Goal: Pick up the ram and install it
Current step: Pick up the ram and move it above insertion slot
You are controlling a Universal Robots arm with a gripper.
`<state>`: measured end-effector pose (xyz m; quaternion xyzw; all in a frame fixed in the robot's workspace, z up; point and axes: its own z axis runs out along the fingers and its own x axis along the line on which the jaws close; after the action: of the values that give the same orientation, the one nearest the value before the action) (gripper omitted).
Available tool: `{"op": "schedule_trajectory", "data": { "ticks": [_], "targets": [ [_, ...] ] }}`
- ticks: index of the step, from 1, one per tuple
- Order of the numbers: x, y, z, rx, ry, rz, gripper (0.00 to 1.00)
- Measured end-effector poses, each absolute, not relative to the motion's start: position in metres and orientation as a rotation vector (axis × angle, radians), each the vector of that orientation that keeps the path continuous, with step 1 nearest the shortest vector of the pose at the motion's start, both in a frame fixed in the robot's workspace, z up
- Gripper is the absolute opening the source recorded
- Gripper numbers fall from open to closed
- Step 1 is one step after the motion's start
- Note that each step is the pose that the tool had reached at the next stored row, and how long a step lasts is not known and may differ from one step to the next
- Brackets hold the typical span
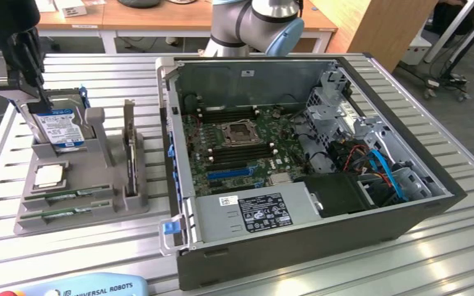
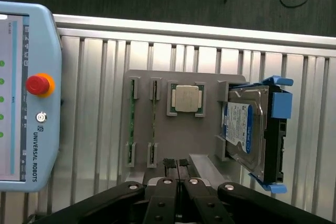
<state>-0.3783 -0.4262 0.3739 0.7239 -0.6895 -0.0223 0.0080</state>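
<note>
Two green ram sticks [image 2: 131, 121] [image 2: 153, 121] stand on edge side by side in slots of a grey holder [image 2: 202, 137]. In the exterior view the ram sticks [image 1: 68, 196] lie at the holder's [image 1: 97, 213] near end. My gripper [image 2: 176, 163] hovers above the holder with its black fingers pressed together and nothing between them. It is apart from the ram, over the holder's far end near the hard drive. In the exterior view the gripper [image 1: 33, 102] hangs at the far left. The open computer case [image 1: 303, 240] shows the motherboard [image 1: 237, 145] with long black memory slots.
The holder also carries a silver CPU chip [image 2: 186, 99] and a hard drive with a blue label [image 2: 247, 129] in a blue bracket. A teach pendant [image 2: 26, 98] lies at the slatted table's near edge. Case walls, drive cages and cables [image 1: 377, 166] surround the motherboard.
</note>
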Motion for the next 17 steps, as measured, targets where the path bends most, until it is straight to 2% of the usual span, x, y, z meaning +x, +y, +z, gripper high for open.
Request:
{"op": "schedule_trajectory", "data": {
  "ticks": [17],
  "targets": [
    [-0.378, -0.426, 0.346, 2.264, -2.154, -0.069, 0.1]
  ]
}}
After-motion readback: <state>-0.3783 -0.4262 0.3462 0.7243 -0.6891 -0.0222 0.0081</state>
